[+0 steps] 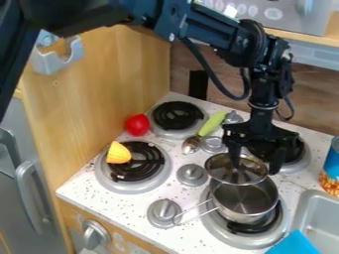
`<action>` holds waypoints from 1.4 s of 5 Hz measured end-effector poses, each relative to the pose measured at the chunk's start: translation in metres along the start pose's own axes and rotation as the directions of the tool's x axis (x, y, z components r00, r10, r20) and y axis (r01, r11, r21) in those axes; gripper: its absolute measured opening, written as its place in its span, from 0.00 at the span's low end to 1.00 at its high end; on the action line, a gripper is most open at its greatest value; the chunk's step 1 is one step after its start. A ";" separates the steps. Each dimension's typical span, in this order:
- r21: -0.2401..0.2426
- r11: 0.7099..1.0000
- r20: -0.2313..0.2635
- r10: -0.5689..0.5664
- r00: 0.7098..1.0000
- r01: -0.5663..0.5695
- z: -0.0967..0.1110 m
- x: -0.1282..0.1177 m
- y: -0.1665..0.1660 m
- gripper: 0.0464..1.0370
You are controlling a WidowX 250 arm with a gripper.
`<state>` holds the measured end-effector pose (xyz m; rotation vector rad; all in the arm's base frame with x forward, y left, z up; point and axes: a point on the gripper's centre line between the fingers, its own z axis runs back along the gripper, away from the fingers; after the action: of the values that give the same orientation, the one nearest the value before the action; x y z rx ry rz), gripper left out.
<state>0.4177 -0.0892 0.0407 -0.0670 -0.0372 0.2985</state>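
Okay, pot (245,203) is silver metal, shiny, with a smooth round wall and a thin double-wire handle (193,212) pointing front-left. Sits on the front-right burner (212,224), upright. Round metallic lid (222,173), brownish sheen, thin bright rim, is at its back edge, overlapping the opening in view. End effector (255,168) is open, fingers spread, one over the lid; can't tell if touching. Blue cloth-like item (295,244) near the sink (299,208).
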 end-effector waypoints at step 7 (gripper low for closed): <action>0.054 0.993 -0.030 0.108 0.994 -0.106 -0.021 0.021 0.008 0.28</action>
<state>0.4361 -0.0766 0.0197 -0.0224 0.0069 0.4054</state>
